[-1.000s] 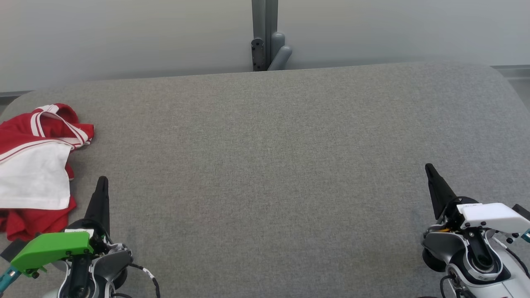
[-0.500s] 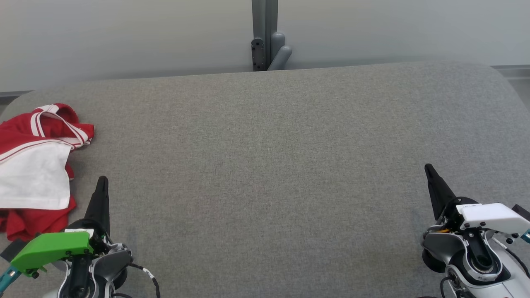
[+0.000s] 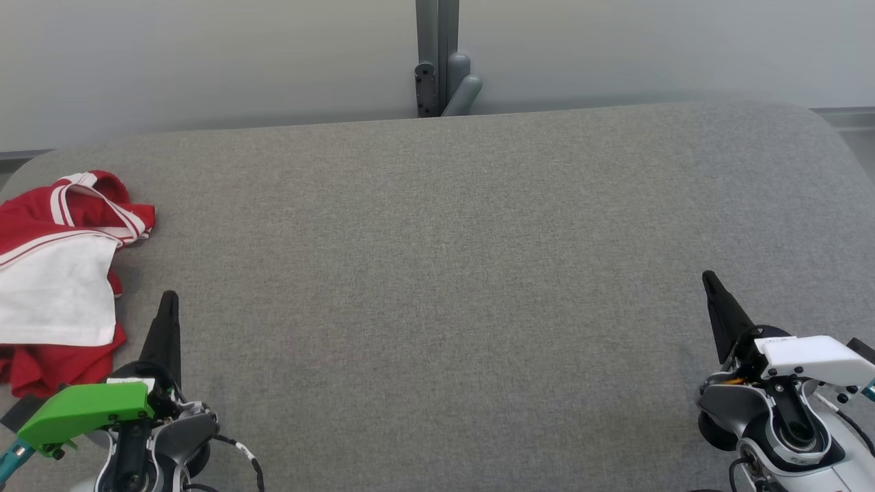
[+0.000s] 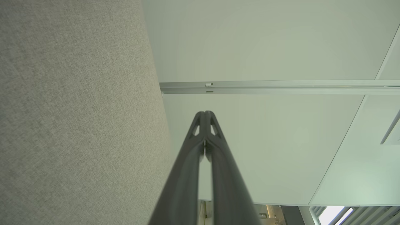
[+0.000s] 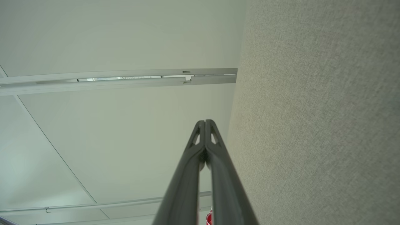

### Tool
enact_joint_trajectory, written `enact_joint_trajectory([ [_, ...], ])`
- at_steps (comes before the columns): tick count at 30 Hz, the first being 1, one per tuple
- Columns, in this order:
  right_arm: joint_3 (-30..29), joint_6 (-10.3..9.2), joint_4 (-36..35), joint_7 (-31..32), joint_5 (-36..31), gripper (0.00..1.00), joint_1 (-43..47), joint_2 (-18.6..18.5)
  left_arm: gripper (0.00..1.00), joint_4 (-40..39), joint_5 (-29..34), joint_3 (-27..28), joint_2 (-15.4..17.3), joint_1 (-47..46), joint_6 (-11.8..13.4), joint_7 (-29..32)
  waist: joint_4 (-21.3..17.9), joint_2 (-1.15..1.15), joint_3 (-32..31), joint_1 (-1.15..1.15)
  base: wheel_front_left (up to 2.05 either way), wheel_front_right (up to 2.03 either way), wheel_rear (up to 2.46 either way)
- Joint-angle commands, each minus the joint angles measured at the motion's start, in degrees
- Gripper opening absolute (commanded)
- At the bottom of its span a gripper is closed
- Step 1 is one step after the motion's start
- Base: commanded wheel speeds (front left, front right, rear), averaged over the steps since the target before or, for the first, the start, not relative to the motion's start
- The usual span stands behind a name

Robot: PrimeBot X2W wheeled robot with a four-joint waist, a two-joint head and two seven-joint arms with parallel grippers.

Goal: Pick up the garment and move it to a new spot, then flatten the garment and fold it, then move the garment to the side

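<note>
A crumpled red and white garment lies at the far left of the grey fabric table, partly cut off by the frame edge. My left gripper stands shut and empty just right of the garment, apart from it. Its tips meet in the left wrist view, with the table's fabric to their left. My right gripper is shut and empty at the lower right, far from the garment. The right wrist view shows its fingertips pressed together, and a small red patch of garment shows at the bottom edge.
A pale wall runs behind the table, with a grey post and bracket at the back middle. The table's rounded far corners curve off at both sides.
</note>
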Motion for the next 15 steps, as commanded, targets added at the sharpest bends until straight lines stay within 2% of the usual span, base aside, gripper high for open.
enact_joint_trajectory([
  [1,0.1,0.02,-0.2,-0.2,0.2,0.0,0.0,-0.3,0.0,-0.1,-0.1,0.2,0.3,-0.4,0.1,0.3,0.0,0.0,0.0,0.0,0.0,0.0,0.0],
  [15,1.2,0.02,-0.7,-1.2,1.2,0.0,-0.2,-1.2,0.0,-0.1,-0.1,0.2,0.3,-0.4,0.1,0.3,0.0,0.0,0.0,0.0,0.0,0.0,0.0],
])
